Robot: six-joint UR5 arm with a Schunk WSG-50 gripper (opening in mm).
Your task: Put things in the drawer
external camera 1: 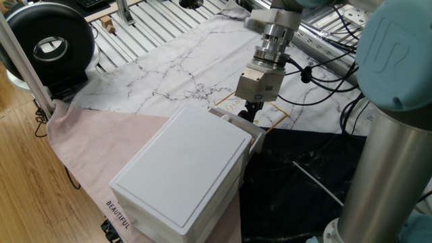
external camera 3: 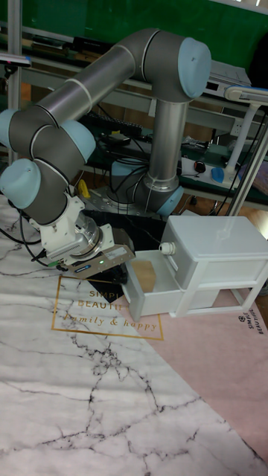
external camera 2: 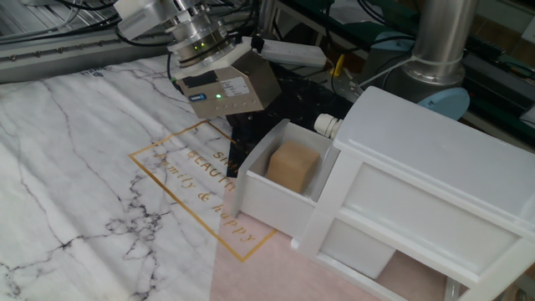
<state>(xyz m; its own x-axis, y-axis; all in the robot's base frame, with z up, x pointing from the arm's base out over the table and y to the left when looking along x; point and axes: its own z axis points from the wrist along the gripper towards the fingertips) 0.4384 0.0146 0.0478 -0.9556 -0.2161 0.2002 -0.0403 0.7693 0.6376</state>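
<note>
The light-brown wooden cube point(external camera 2: 291, 165) point(external camera 3: 144, 274) sits inside the open drawer point(external camera 2: 266, 199) point(external camera 3: 149, 304) point(external camera 1: 233, 120), which is pulled out of the white cabinet point(external camera 2: 435, 167) point(external camera 1: 182, 172) point(external camera 3: 223, 256). My gripper point(external camera 1: 250, 109) point(external camera 3: 114, 274) hangs just beyond the drawer's far side, tilted, its grey body with a green light above the black cloth. Its dark fingers blend into that cloth, so their gap is not readable. Nothing shows between them, and the cube lies free.
A marble-patterned cloth with gold lettering point(external camera 2: 192, 188) covers the table, with a pink cloth point(external camera 1: 101, 145) under the cabinet and a black cloth point(external camera 1: 304, 175) beside it. A black round device point(external camera 1: 47, 40) stands at the back left. Cables point(external camera 1: 324, 71) trail near the arm's column point(external camera 1: 398, 135).
</note>
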